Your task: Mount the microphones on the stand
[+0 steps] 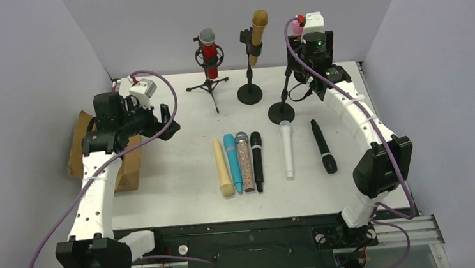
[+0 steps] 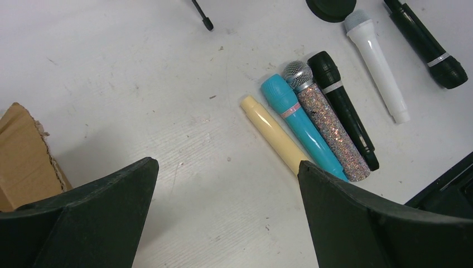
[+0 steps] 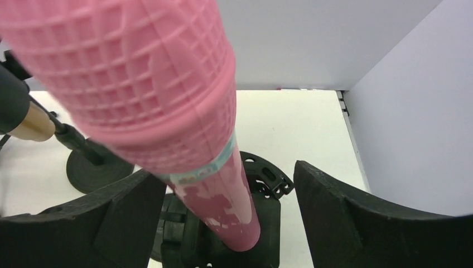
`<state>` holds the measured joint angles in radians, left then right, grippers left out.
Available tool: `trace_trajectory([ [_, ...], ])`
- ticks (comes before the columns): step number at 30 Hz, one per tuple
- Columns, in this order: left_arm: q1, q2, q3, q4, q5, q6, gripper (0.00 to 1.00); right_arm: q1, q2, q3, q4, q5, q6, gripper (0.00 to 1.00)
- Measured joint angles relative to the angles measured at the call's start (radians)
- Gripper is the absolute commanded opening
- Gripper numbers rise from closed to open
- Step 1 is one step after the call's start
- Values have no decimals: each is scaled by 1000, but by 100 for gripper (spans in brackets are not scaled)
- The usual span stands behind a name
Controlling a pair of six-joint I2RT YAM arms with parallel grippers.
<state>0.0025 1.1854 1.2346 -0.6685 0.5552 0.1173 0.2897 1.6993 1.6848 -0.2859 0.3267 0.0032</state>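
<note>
1. Right wrist view: pink mic (image 3: 167, 100) fills the upper left, closest to the lens. It has a grid-textured head with a pale blue band below it. The small print on the band is too blurred to read. The handle looks mottled lower down.
2. Right gripper (image 3: 224, 170) is spread wide, one finger on each side of the pink handle. There's a clear gap on the frame-right side. The frame-left side is too close to tell contact. It is not clamping the mic.
3. The handle's lower end sits in the black clip (image 3: 262, 187), bottom centre.
4. Top view: that stand's round base (image 1: 281, 112) is on the table (image 1: 182, 196), right of centre, and the right arm reaches to its top.
5. Gold mic (image 1: 258, 33) sits on a disc-base stand (image 1: 250, 93), upper centre. Red mic (image 1: 209, 53), grey mesh head, is in a tripod stand (image 1: 209, 85) just left of it.
6. Left gripper (image 2: 227, 163) is fully spread with nothing between the fingers, hanging over bare table at frame left.
7. Lying mid-frame and touching side by side are cream mic (image 1: 223, 168), teal mic (image 1: 232, 162), glitter mic (image 1: 245, 162) and black mic (image 1: 257, 160). White mic (image 1: 287, 149) lies apart to the right. Second black mic (image 1: 323, 146) is further right, angled.
8. The teal one has a pink band and both black ones have a silver ring. No readable branding.
9. Cardboard (image 1: 76, 147) is at the left edge, under the left arm.
</note>
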Motion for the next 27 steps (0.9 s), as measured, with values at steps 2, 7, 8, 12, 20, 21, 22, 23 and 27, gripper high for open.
trace_trajectory([
  [2, 15, 0, -1, 5, -1, 0, 96, 0, -21, -13, -6, -12, 14, 79],
  [7, 31, 0, -4, 31, -2, -1, 96, 0, -177, -145, -15, -52, 61, 80],
  [8, 34, 0, -9, 39, -2, -1, 96, 0, -223, -183, -16, -61, 72, 81],
  [12, 55, 0, -55, 87, -2, -10, 96, 1, -417, -362, 3, -76, 126, 81],
  [20, 106, 19, -298, 251, -16, -39, 96, -49, -722, -895, 103, -8, 304, 82],
  [21, 108, 22, -334, 276, -24, -42, 96, -59, -738, -947, 113, 14, 330, 82],
  [22, 109, 25, -360, 291, -29, -45, 96, -69, -753, -991, 117, 38, 353, 82],
  [23, 110, 27, -393, 317, -36, -48, 96, -79, -765, -1031, 128, 61, 374, 82],
  [27, 111, 27, -517, 446, -60, -63, 96, -101, -800, -1148, 213, 180, 414, 84],
])
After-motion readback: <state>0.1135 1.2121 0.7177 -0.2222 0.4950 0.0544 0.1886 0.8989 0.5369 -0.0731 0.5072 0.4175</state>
